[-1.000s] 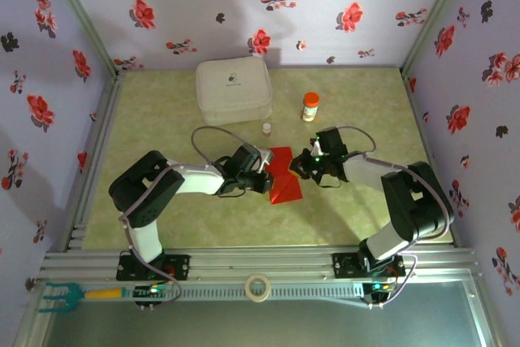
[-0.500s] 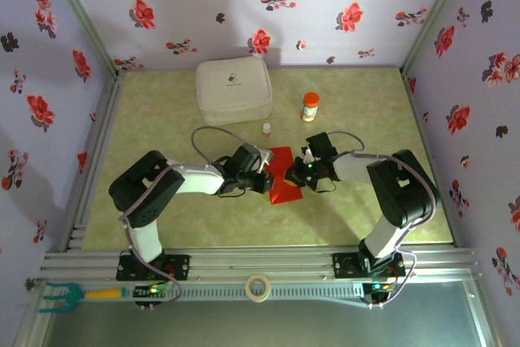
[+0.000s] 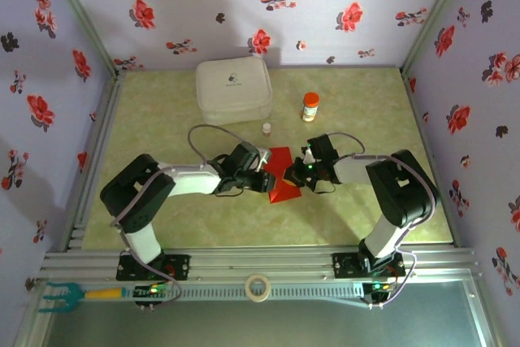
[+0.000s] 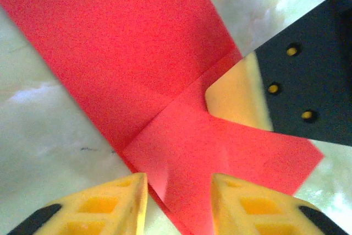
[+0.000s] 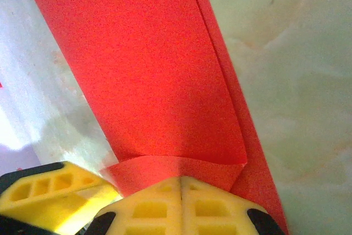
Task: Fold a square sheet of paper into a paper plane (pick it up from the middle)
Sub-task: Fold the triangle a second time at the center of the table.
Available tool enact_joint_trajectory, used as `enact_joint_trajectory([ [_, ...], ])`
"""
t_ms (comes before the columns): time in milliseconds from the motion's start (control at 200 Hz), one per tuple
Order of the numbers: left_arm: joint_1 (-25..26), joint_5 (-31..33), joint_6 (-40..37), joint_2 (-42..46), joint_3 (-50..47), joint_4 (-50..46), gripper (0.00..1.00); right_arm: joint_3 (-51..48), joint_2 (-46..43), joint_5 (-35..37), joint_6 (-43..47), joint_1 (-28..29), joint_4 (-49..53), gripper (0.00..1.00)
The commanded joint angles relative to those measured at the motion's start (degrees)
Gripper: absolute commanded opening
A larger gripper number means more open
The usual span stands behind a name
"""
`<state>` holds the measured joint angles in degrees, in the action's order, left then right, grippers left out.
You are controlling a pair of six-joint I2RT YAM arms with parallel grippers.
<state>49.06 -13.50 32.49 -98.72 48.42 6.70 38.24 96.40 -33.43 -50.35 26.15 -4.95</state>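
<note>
1. The square sheet of paper (image 3: 284, 184), partly folded, lies on the surface (image 3: 162, 119) at the centre of the top view.
2. The right gripper (image 5: 181, 182) has its fingers closed together, pressing a flap. The left gripper (image 4: 179, 185) has its fingers narrowly parted, holding nothing.
3. This is likely a creasing step; next, the left fingers must pinch another edge.

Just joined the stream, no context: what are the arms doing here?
Both arms are working a red paper mid-table. It is partly folded and creased, not yet a plane. The right gripper is shut, its tips against a curled fold of the paper. The left gripper stands open over another edge of it, holding nothing. The case and bottle sit beyond, apart from it.
</note>
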Motion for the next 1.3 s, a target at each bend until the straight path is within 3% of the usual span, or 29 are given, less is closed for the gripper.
enact_joint_trajectory([
  [0,-0.45,2.24,2.57,5.14,-0.02,-2.68,0.4,-2.42,1.77,4.03,-1.59,0.0,2.71,0.0],
  [105,-0.36,1.12,4.36,7.02,-0.3,-2.46,0.35,-2.62,1.65,4.0,-2.19,-0.05,2.14,0.0],
  [200,-0.04,-2.4,5.96,7.01,0.13,-1.26,0.22,-2.98,1.43,4.22,-2.81,-0.05,1.79,0.0],
  [320,1.1,-8.23,8.16,3.4,2.98,-1.07,0.08,-3.22,1.24,4.29,-3.18,-0.05,1.44,0.0],
  [420,2.5,-11.76,8.29,-0.18,5.16,-0.43,0.03,-3.26,1.24,4.19,-3.27,-0.14,1.37,0.0],
  [840,3.05,-14.34,9.76,-8.13,9.85,-3.8,0.0,-3.35,1.27,4.16,-3.26,-0.22,1.52,0.0],
  [1295,2.36,-11.47,7.93,-9.51,8.45,-6.17,0.0,-3.32,1.6,4.07,-3.04,-0.47,1.87,0.0],
])
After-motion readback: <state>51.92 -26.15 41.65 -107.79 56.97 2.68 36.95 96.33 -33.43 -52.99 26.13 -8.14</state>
